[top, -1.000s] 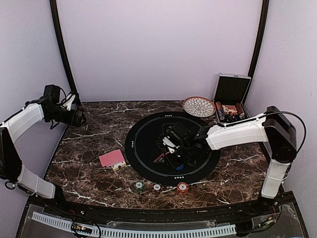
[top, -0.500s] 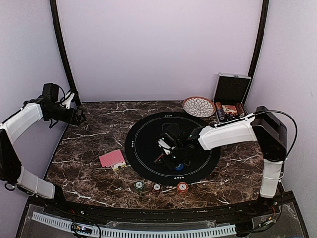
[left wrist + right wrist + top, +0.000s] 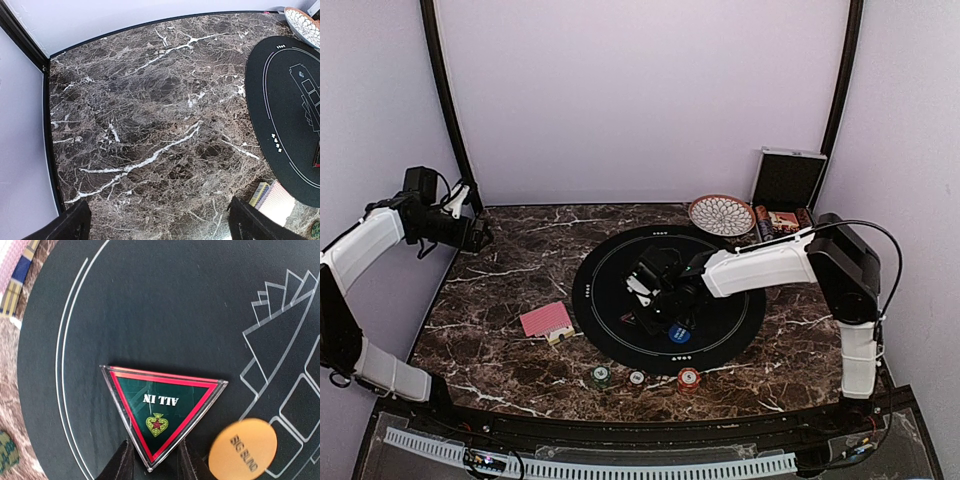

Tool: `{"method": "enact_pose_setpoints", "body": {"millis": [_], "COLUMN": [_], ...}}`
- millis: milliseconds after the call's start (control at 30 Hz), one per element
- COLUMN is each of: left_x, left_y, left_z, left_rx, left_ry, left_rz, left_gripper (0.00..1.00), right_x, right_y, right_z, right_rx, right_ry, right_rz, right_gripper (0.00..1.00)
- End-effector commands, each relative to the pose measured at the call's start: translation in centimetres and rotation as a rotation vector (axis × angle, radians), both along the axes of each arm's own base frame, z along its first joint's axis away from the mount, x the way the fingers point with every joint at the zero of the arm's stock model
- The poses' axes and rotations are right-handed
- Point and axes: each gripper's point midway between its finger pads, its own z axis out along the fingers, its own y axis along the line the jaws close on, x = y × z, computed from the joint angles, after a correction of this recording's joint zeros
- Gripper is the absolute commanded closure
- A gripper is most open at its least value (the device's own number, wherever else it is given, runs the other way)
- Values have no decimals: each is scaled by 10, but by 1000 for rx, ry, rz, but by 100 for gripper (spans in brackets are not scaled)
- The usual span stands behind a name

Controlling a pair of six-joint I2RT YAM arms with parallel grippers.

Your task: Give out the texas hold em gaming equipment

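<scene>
Pinches ALL IN triangle (image 3: 162, 412) by 1 corner in right gripper (image 3: 156, 465), over left part of black mat (image 3: 150, 305); orange BIG BLIND disc (image 3: 245, 450) just beside. Shows left gripper (image 3: 160, 225) spread wide, off mat's left. Risks pivot or slip from corner-only pinch; could nudge disc.

Light: bright, soft and even in all three views; its source is out of frame.
Shadows: faint and soft-edged, with a weak one on the black mat (image 3: 610, 285) beneath the right arm (image 3: 760, 268).
Sheen: mild on the marble table (image 3: 510, 290) left of the mat; the mat itself reads matt.
Distortion: the frame posts (image 3: 442, 100) behind the mat bow outward in the top view.
Sharp: the ALL IN triangle (image 3: 162, 412) and orange disc (image 3: 246, 448) on the mat, lettering legible; also the marble veins left of the mat.
Soft: the fingers (image 3: 122, 465) of the right gripper (image 3: 154, 450) over the mat, the cards (image 3: 11, 255) beyond the mat's rim, and the dark fingers (image 3: 70, 225) of the left gripper (image 3: 160, 210).
</scene>
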Motion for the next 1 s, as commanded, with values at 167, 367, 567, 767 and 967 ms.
{"method": "enact_pose_setpoints", "body": {"millis": [167,367,567,767,967], "left_x": [-3,-4,-5,-7,-10], "left_y": [1,0,0,-2,-4], "left_z": [20,20,18,15,11], "left_rx": [16,14,13,11,4], "left_ry": [-49,-51,-43,-38,-26], "left_rz": [-10,-15,-17,-26,-42], "left_gripper": [1,1,1,1,1], "right_x": [13,22,31,37,48], "right_y": [26,44,72,91,103], "right_z": [-14,-15,-12,-11,-4], "right_rx": [3,21,75,103,112], "right_ry": [-17,-29,-20,-15,-39], "right_rz": [39,61,81,102,102], "right_gripper": [70,70,70,70,70]}}
